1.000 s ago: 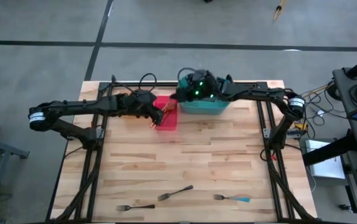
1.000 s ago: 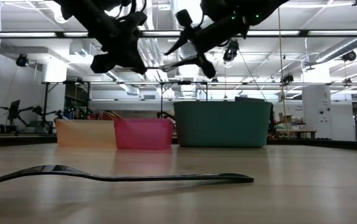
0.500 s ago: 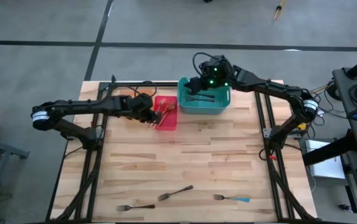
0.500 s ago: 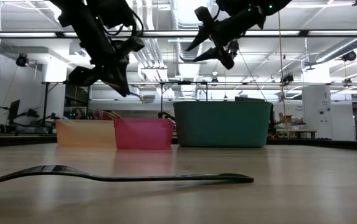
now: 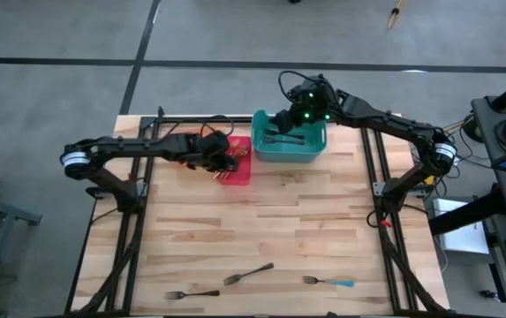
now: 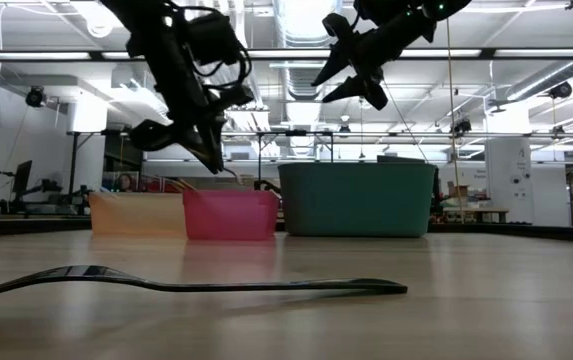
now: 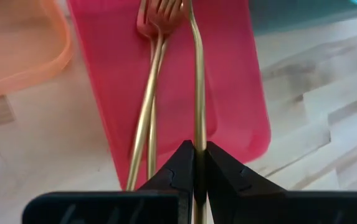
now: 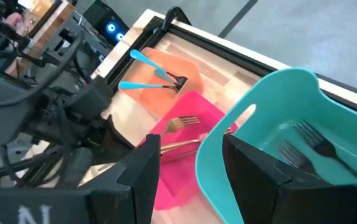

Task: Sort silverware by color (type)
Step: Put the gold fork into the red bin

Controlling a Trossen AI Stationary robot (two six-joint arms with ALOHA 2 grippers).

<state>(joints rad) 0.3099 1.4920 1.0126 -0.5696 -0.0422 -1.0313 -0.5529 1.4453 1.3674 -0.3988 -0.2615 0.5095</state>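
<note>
**Gold fork pinched over the red bin**

The left hand (image 7: 195, 163) is closed tight on a gold fork (image 7: 198, 93), whose tines reach out over the red bin (image 7: 240, 74), where more gold forks (image 7: 147, 112) lie. The right hand (image 8: 190, 162) hangs with fingers apart and empty above the teal bin (image 5: 290, 141), which holds dark grey forks (image 8: 306, 142). Blue-handled forks (image 8: 147, 71) rest in the orange bin (image 8: 187, 78). Three forks lie at the bench's (image 5: 323, 230) near edge: two dark forks (image 5: 248, 274) and a blue-handled fork (image 5: 328, 282).
</note>
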